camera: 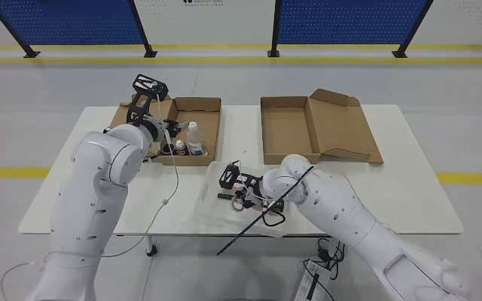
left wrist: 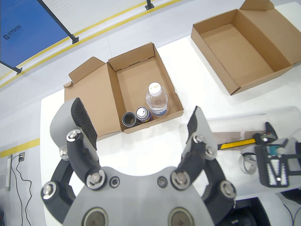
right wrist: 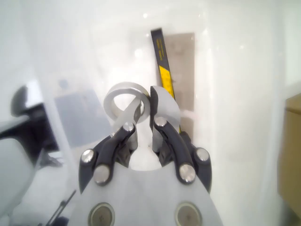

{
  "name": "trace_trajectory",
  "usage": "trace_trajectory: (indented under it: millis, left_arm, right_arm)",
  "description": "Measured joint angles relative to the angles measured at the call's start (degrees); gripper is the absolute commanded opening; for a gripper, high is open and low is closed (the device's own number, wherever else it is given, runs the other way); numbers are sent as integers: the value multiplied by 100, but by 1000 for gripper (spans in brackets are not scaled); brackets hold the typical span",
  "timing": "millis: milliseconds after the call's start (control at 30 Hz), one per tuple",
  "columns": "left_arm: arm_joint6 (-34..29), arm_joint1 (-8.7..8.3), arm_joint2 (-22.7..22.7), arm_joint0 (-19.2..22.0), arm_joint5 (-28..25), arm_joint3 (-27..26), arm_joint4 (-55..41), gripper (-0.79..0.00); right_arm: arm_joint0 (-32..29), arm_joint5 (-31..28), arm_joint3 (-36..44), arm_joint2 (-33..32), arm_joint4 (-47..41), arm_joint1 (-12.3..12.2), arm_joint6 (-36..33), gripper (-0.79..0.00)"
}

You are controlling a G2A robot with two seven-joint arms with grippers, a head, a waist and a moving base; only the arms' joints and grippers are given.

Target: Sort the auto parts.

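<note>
Top view: the left jaws hang over the open brown cardboard box [camera: 200,114] on the white bench [camera: 407,188]. The right jaws sit low in the clear plastic bin [camera: 205,199].

Left wrist view: the left jaws are spread wide and empty.

Right wrist view: the right jaws are nearly closed, pinching the wall of the silver metal ring [right wrist: 124,88] inside the bin, beside a yellow-and-black caliper [right wrist: 164,71].

Left end effector [left wrist: 136,109], spread wide, frames cardboard box [left wrist: 131,76] with bottle [left wrist: 156,99].

A robotics test hall: blue partition panels [camera: 68,21], yellow floor lines [camera: 226,59], white table [camera: 422,188].
</note>
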State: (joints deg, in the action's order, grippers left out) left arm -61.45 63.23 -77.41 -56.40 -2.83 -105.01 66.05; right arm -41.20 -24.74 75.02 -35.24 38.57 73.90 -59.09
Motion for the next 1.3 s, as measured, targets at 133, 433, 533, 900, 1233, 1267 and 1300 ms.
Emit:
trace_trajectory:
  millis: [133, 433, 533, 900, 1233, 1267, 1300]
  left_arm:
    - [0, 0, 0, 0, 0, 0, 0, 0]
    - [0, 0, 0, 0, 0, 0, 0, 0]
    - [0, 0, 0, 0, 0, 0, 0, 0]
    - [0, 0, 0, 0, 0, 0, 0, 0]
    - [0, 0, 0, 0, 0, 0, 0, 0]
    - [0, 0, 0, 0, 0, 0, 0, 0]
    - [0, 0, 0, 0, 0, 0, 0, 0]
  right_arm:
    - [-390, -196, 361, -672, -593, -215, 304, -785]
    - [-1122, -753, 842, -1748, -1937, -520, 591, -785]
    - [-1277, -898, 926, -1930, -2341, -569, 646, -785]
    - [-1743, -1824, 925, -2279, -4118, -648, 1056, -785]
    - [-1741, -2044, 871, -2270, -4513, -676, 993, -785]
    - [-1738, -2035, 872, -2267, -4503, -678, 995, -785]
    - [-1736, -2023, 874, -2263, -4496, -679, 999, -785]
